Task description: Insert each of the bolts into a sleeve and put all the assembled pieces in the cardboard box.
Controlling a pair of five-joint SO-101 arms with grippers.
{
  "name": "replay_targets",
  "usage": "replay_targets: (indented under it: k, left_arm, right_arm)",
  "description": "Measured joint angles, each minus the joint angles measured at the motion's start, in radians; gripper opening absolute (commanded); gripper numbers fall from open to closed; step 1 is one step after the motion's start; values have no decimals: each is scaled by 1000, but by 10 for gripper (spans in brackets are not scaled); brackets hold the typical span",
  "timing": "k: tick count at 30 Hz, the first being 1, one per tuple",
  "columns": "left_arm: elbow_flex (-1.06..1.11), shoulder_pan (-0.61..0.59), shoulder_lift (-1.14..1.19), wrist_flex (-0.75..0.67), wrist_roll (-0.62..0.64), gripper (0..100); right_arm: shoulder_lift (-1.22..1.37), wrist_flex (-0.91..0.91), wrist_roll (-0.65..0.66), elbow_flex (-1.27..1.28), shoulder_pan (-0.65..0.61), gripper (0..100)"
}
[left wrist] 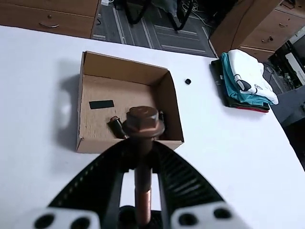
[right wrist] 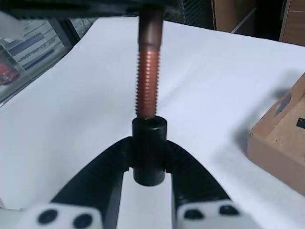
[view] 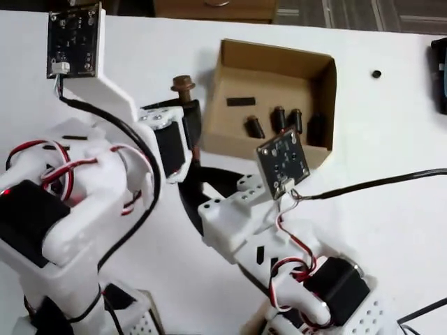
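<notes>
Just outside the cardboard box, the bolt tip meets the sleeve mouth.

A copper-coloured bolt with a flanged hexagonal head is held just left of the open cardboard box. Its threaded tip meets the mouth of a short black sleeve. Several dark assembled pieces lie in the box's near right part.

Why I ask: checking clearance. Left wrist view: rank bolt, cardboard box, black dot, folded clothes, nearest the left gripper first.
1. bolt, in the left gripper
2. cardboard box, just beyond
3. black dot, past box
4. folded clothes, table edge
</notes>
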Motion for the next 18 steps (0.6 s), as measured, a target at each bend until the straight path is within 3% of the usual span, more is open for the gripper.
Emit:
replay_targets:
  k: [18]
  left_arm:
    - [0, 2, 0, -2, -28, 20]
  right_arm:
    - [2, 41, 0, -80, 2, 19]
